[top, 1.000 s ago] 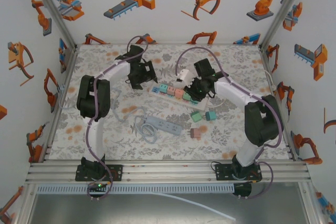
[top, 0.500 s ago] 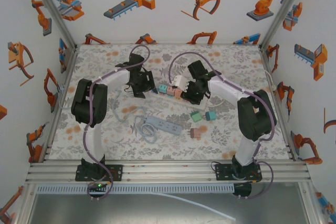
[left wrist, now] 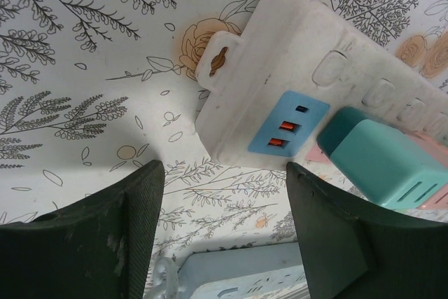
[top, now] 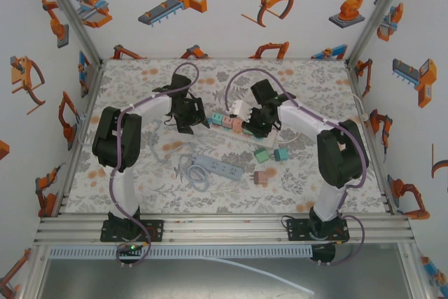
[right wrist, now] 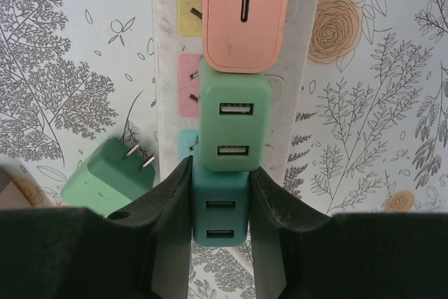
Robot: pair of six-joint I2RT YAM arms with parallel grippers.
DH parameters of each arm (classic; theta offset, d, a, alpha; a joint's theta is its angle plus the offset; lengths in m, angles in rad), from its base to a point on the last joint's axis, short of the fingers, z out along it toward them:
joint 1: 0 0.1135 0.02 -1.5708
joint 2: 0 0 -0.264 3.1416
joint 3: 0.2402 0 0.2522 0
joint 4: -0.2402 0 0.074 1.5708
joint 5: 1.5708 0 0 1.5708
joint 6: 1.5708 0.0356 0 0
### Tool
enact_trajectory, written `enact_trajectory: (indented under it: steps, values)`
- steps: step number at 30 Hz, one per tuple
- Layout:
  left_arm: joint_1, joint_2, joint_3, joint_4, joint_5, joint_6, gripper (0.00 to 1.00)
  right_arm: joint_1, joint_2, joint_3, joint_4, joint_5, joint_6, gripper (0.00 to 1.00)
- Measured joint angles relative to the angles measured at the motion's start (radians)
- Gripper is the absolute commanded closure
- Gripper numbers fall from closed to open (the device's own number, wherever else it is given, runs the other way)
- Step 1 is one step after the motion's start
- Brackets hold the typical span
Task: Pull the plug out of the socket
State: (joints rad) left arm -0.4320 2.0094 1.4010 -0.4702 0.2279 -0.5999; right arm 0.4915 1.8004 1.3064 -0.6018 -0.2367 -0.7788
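The power strip (left wrist: 280,54) is white plastic, matt and scuffed. The teal plug (right wrist: 220,208) and pink plug (right wrist: 245,12) look like smooth, satin plastic. A loose green plug (right wrist: 105,176) has shiny metal prongs (right wrist: 143,157). The worktop (left wrist: 77,68) wears a matt printed sheet

Looks like a robot lab test cell: aluminium framing (top: 224,223), white walls (top: 224,29) printed with orange robot arms, floral table cover (top: 140,78).
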Motion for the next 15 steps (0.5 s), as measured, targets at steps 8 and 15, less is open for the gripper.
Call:
enact_trajectory:
  steps: [8,15]
  values:
    - [0.001,0.000,-0.005,0.010,0.000,-0.008,0.34,-0.048,-0.024,0.023,-0.023,-0.102,0.030,0.84]
    - [0.000,0.000,-0.002,0.010,-0.003,-0.008,0.29,-0.053,-0.045,0.032,-0.018,-0.130,0.038,0.84]
